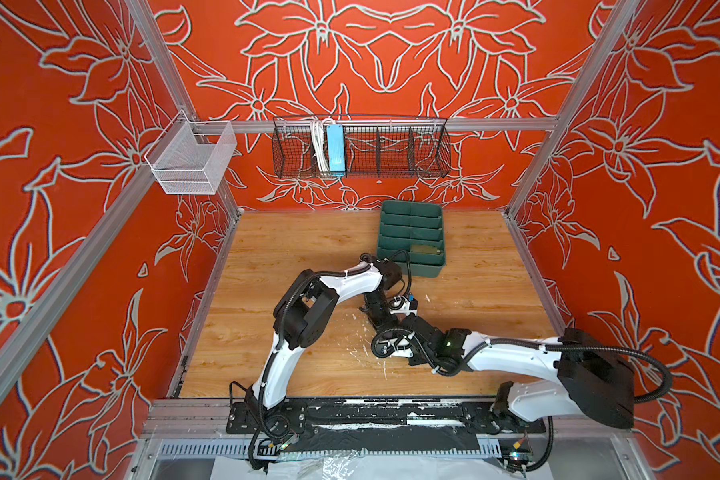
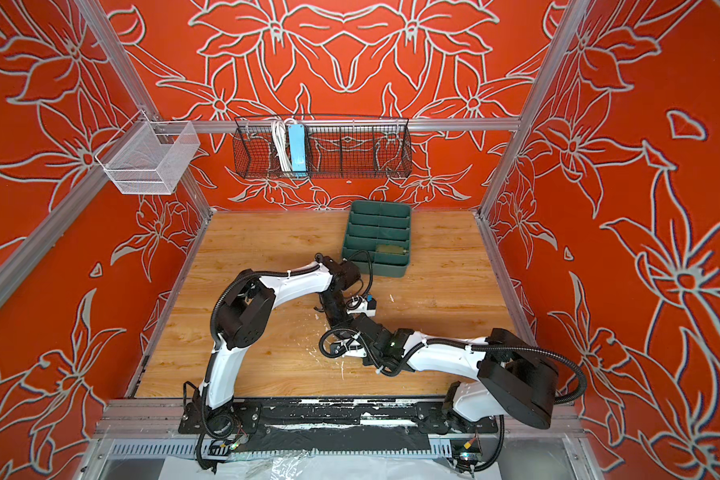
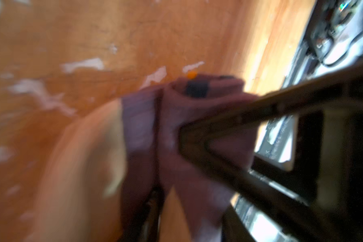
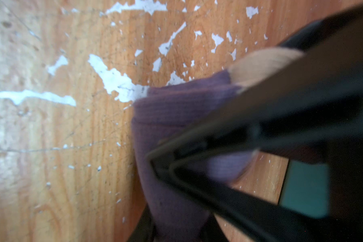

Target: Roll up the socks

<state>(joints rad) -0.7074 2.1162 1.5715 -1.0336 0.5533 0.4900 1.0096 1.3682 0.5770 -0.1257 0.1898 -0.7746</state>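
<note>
Both top views hang high over the table's 6 o'clock edge, tilted down toward 12 o'clock, barely offset sideways, sharing the whole table. Each wrist camera rides very close above it, the left one facing 6 o'clock, and both catch the purple sock, here too.

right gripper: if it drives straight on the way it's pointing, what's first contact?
The purple sock, already between the right gripper's fingers; just beyond it, probably the wooden tabletop, though depth is unclear.
</note>
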